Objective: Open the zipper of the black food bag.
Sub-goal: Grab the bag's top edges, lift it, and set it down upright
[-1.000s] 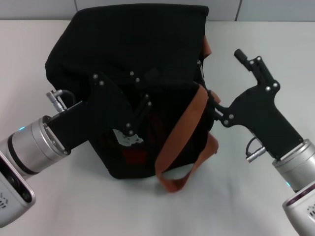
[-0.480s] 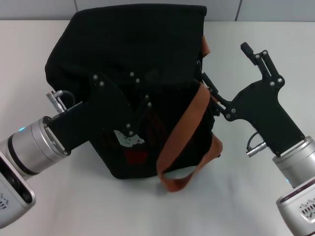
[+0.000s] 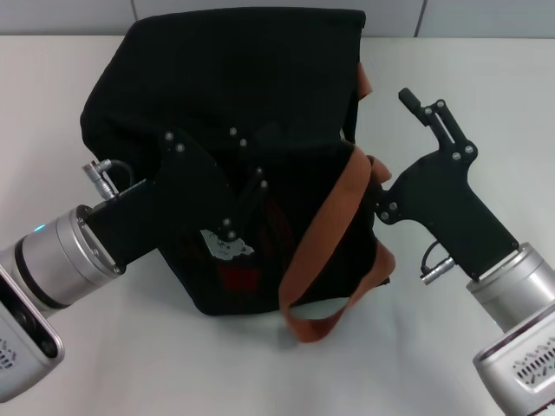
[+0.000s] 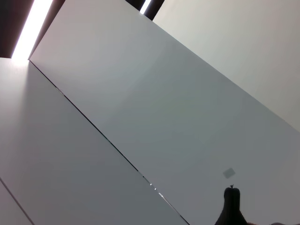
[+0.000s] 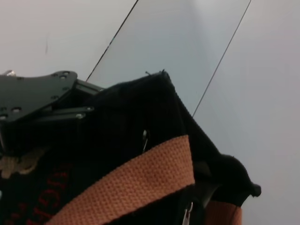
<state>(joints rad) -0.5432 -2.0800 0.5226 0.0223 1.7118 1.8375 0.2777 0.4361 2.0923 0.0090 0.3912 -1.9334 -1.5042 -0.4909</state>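
Note:
The black food bag (image 3: 234, 78) stands in the middle of the table, its orange-brown handles (image 3: 325, 234) hanging down its right front. My left gripper (image 3: 258, 178) lies against the bag's front upper face, black on black. My right gripper (image 3: 395, 139) is open at the bag's right side: one finger (image 3: 422, 106) sticks up free, the other reaches the bag's edge by the handle. In the right wrist view a small silver pull tab of the zipper (image 5: 187, 216) hangs below the handle (image 5: 140, 180), close to the bag's corner (image 5: 161, 77).
The bag sits on a white table (image 3: 451, 52) with a pale wall panel behind. The left wrist view holds only wall and ceiling panels (image 4: 154, 108), with a dark tip (image 4: 232, 208) at one edge.
My right gripper swung out to the right, then came back left and lower, up against the bag's right side. The handle loop shifted slightly. The left arm stayed put.

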